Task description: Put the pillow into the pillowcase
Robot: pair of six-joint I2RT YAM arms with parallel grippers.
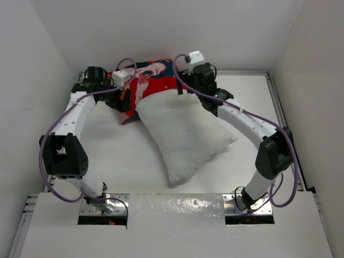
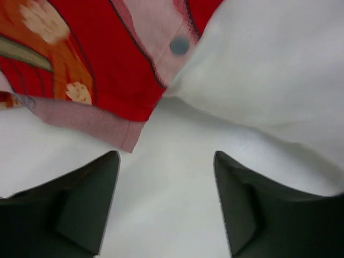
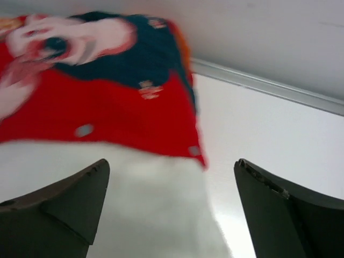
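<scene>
Top external: pillow (image 1: pixel 185 134) meets pillowcase (image 1: pixel 152 80) at twelve o'clock, left gripper (image 2: pixel 166 157) and right gripper (image 3: pixel 172 162) both gaping and empty, so pinching both hem layers could seal the mouth.

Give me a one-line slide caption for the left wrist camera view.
Open left gripper poised near the red pillowcase, whose hem meets the white pillow.

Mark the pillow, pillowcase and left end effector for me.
pillow (image 1: pixel 185 134), top external view, middle of its white face.
pillowcase (image 1: pixel 155 86), top external view, red printed cloth by the pillow's far end.
left end effector (image 2: pixel 166 156), left wrist view, midway between its open fingertips.
</scene>
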